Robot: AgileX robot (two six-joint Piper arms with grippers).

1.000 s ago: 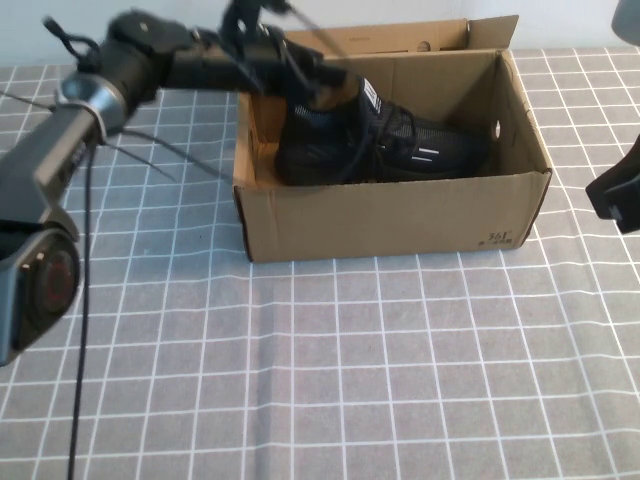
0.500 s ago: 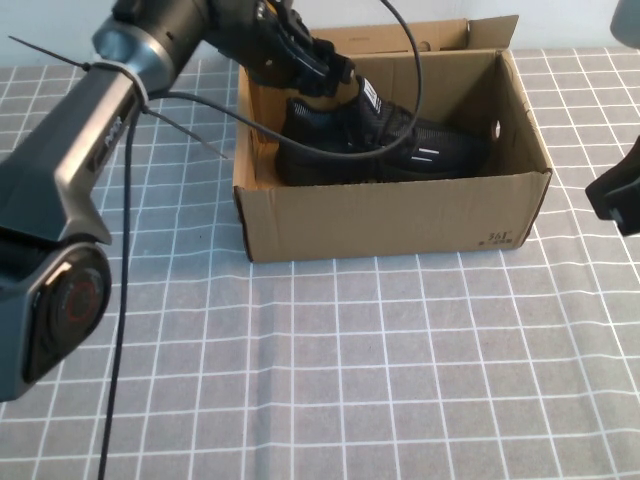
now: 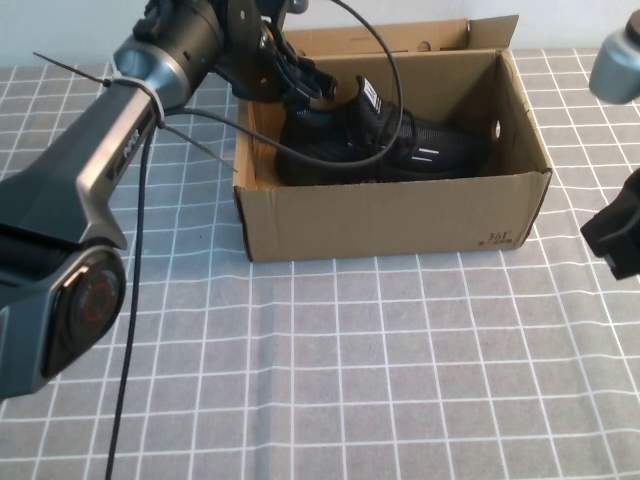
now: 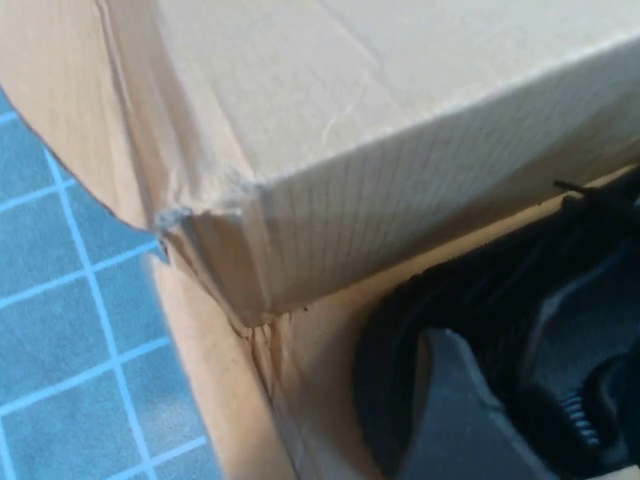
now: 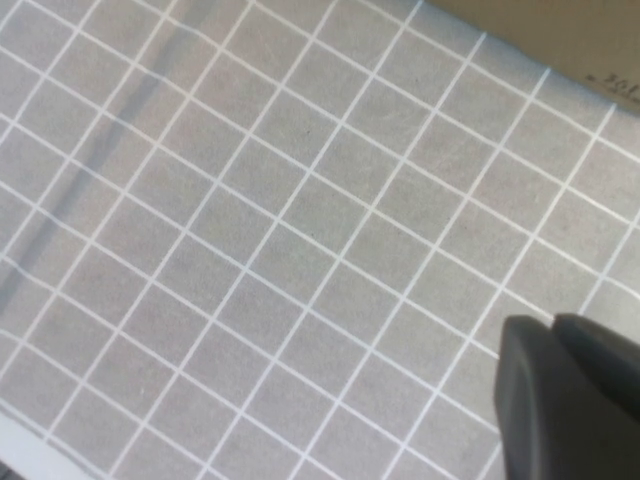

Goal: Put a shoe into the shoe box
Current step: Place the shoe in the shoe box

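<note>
The black knit shoe (image 3: 390, 145) lies inside the brown cardboard shoe box (image 3: 390, 215), toe toward the right, striped heel tab up at the left. My left gripper (image 3: 303, 80) is over the box's back left corner, just above and left of the heel, part-closed and most likely gripping the shoe. In the left wrist view one grey finger (image 4: 455, 420) shows above the dark shoe (image 4: 560, 290), beside the box's corner (image 4: 400, 130). My right gripper (image 3: 612, 238) is shut and empty over the cloth right of the box; it also shows in the right wrist view (image 5: 548, 325).
The box's lid flap (image 3: 400, 38) stands open at the back. A grey checked cloth (image 3: 350, 370) covers the table. The left arm's cables (image 3: 180, 135) hang over the box's left side.
My left gripper is still by the shoe's heel and has moved down a little. The shoe stays in the box. The right arm has shifted slightly.
</note>
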